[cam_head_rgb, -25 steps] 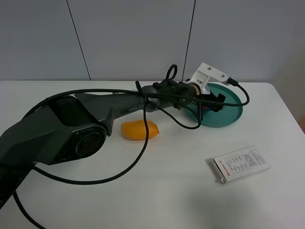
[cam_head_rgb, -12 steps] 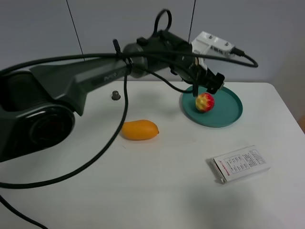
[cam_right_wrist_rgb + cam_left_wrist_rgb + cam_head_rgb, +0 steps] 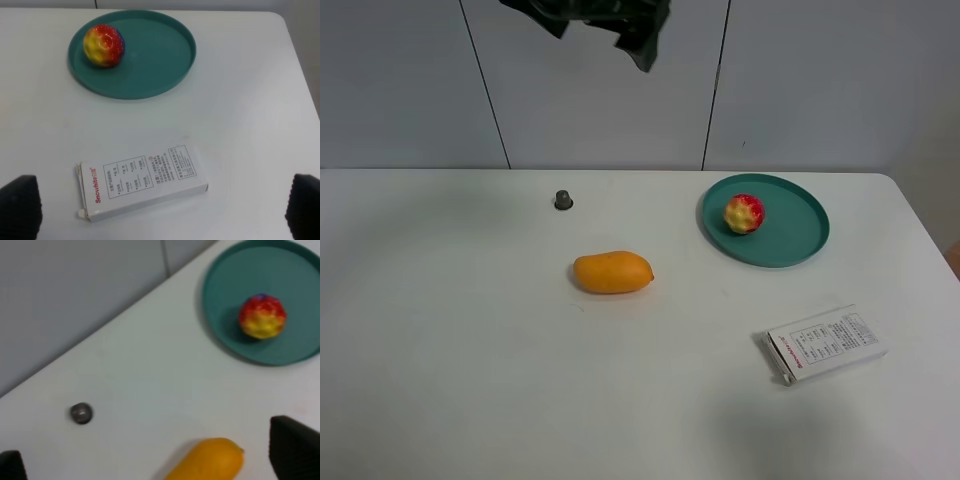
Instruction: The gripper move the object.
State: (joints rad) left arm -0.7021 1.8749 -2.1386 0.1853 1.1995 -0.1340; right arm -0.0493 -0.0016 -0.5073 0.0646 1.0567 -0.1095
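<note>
The object, a small round red, yellow and orange dimpled ball (image 3: 744, 213), rests on the left part of a teal plate (image 3: 790, 240) at the back right of the table. It also shows in the left wrist view (image 3: 262, 316) and the right wrist view (image 3: 104, 45). My left gripper (image 3: 152, 462) is open and empty, high above the table; its fingertips (image 3: 295, 447) show only at the frame's corners. A dark part of the left arm (image 3: 620, 25) shows at the top edge. My right gripper (image 3: 162, 207) is open and empty, above the white box.
An orange oval mango (image 3: 611, 271) lies mid-table, left of the plate. A small grey knob (image 3: 563, 200) stands behind it. A white printed box (image 3: 825, 343) lies at the front right, near the table's right edge.
The left arm has let go of the ball on the plate and risen up and to the left, almost out of the exterior view. The ball stays on the plate.
</note>
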